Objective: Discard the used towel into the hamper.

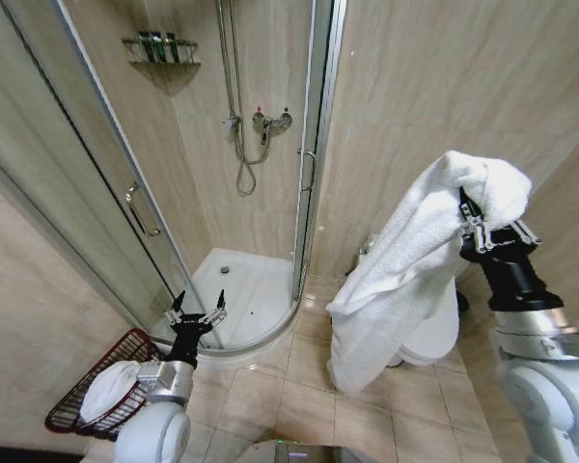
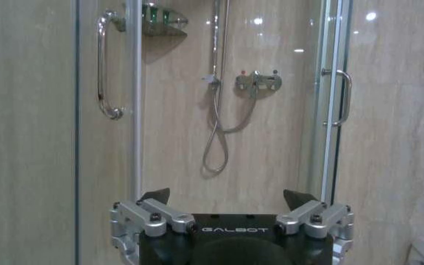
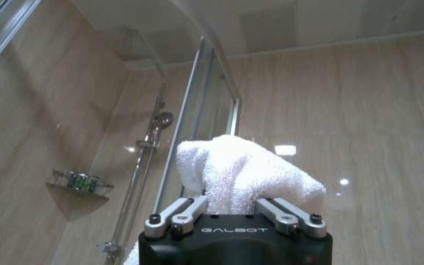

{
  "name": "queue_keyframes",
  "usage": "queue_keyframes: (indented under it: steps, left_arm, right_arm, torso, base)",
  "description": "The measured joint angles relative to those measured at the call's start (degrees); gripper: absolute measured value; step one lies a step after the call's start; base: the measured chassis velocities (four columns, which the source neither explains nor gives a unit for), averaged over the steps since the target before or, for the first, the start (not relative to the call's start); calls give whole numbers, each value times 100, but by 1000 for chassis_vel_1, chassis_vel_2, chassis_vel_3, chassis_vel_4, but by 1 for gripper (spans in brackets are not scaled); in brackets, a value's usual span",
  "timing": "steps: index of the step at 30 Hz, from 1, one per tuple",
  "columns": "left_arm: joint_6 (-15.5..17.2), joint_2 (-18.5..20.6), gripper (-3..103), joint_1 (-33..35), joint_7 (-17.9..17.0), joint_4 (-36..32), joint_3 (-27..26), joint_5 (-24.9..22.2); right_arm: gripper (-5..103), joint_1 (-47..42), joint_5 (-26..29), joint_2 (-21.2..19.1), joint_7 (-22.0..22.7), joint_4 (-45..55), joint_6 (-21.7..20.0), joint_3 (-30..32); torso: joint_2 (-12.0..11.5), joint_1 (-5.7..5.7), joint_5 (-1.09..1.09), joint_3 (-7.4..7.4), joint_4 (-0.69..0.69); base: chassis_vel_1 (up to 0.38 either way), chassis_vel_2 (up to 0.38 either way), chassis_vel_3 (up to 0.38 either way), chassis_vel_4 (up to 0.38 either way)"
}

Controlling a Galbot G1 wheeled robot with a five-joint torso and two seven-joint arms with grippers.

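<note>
Head view: right gripper [image 1: 471, 224] raised high on the right, fingers clamped on a white towel [image 1: 405, 270] that drapes over the fingertips and hangs down long toward the tiled floor [image 1: 289, 386], in front of a white toilet [image 1: 434, 333]; left gripper [image 1: 197, 316] low on the left, fingers spread apart and gripping nothing, pointing toward the shower tray [image 1: 241, 289]; hamper [image 1: 87, 391], a dark reddish wire basket, down on the floor at the lower left, just beside the left arm, with a white cloth [image 1: 111, 386] already lying inside; glass shower door [image 1: 106, 174] standing ahead, a corner shelf [image 1: 161, 50] with bottles high on the wall. Left wrist view: left gripper [image 2: 228, 201] with its two dark fingertips [image 2: 156, 195] set wide apart, nothing between them, facing the shower stall with its mixer tap [image 2: 258, 81], hanging hose [image 2: 216, 143] and door handle [image 2: 106, 63]. Right wrist view: right gripper [image 3: 231, 204] closed on the towel [image 3: 234, 171], a thick white fold bulging up between and above the fingers, set against the beige wall tiles [image 3: 359, 110], shower head [image 3: 162, 119] and corner shelf [image 3: 79, 182] off to the side
</note>
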Motion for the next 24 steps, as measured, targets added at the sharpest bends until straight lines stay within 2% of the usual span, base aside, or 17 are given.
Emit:
queue_keyframes:
  steps: [9,24]
  left_arm:
    - [0,0,100,0,0,0,0,0]
    - [0,0,100,0,0,0,0,0]
  right_arm:
    - [12,7,10,-2,-9,0,6,-16]
    - [12,44,-125,45,-3,0,99,-31]
  torso:
    - [251,113,0,141,0]
    - [231,104,-1,131,0]
  base:
    - [0,0,0,0]
    - [0,0,0,0]
